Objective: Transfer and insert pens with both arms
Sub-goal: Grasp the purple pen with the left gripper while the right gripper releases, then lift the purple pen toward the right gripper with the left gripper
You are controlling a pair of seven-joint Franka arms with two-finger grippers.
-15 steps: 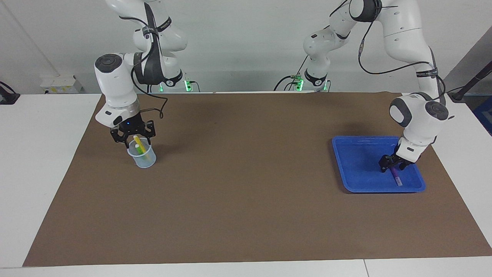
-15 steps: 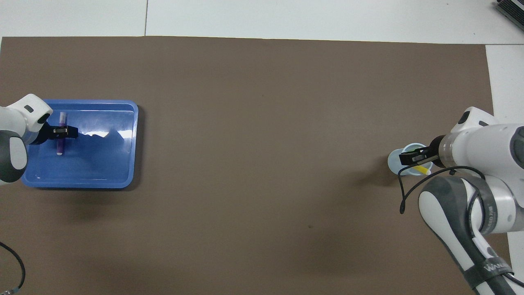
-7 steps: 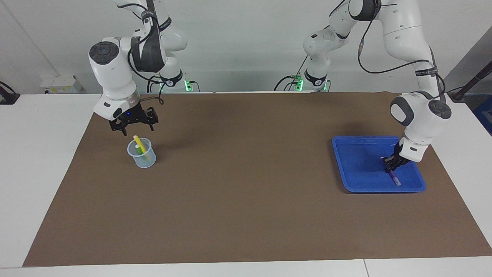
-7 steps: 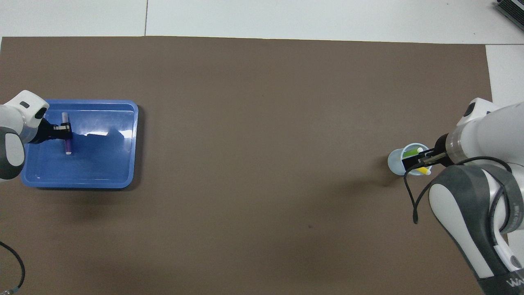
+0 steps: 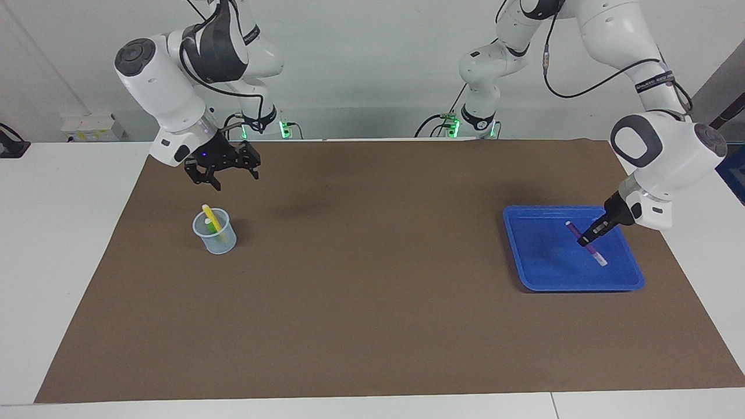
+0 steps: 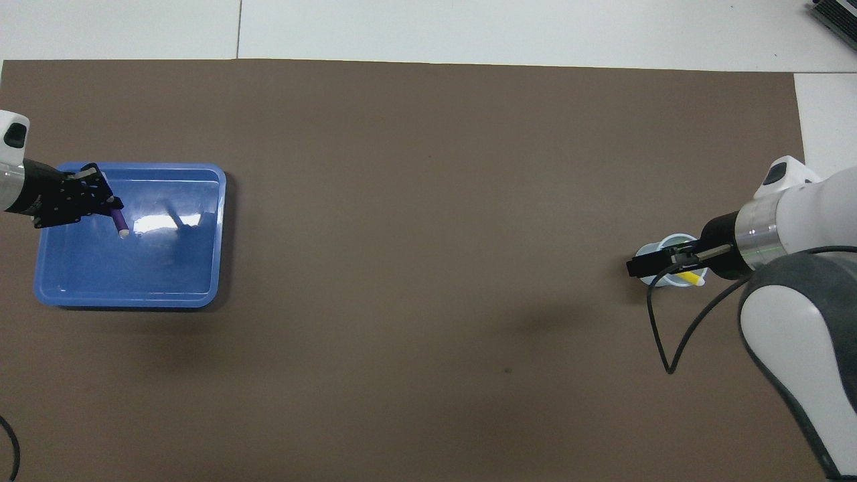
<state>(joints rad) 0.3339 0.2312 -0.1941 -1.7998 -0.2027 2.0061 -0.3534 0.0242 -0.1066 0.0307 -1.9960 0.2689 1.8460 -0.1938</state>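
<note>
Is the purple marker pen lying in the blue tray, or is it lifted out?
Lifted. The slim purple marker pen hangs tilted in the left end effector, over the blue plastic tray, pale end down.

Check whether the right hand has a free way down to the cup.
Probably yes: the right hand hangs open roughly over the cup, with nothing between them. Only the yellow pen sticking above the rim could get bumped.
</note>
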